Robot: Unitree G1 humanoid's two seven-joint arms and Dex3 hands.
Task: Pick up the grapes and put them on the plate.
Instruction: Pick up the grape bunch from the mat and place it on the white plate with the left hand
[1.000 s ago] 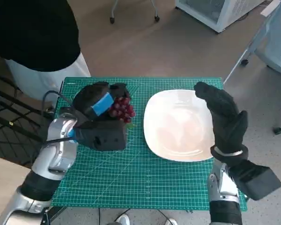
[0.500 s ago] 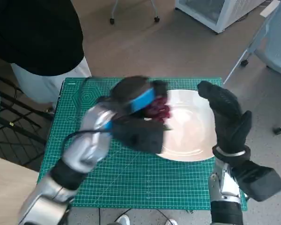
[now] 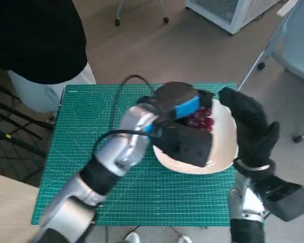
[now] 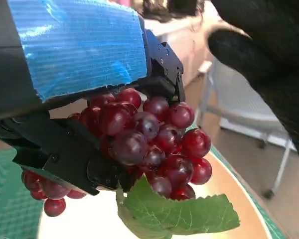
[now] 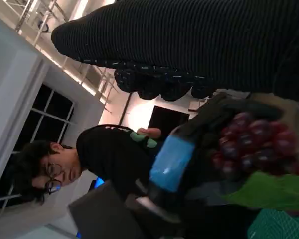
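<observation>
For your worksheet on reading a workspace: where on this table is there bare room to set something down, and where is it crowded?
Bare green cutting mat lies between its far-left corner and the left forearm, and along the near edge below the white plate. It is crowded at the plate: the left robot hand holds the grapes over it, and the gloved right robot hand stands at its right rim.

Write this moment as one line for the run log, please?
left hand: holds grapes over plate | right hand: open, beside plate | grapes not yet released
</observation>
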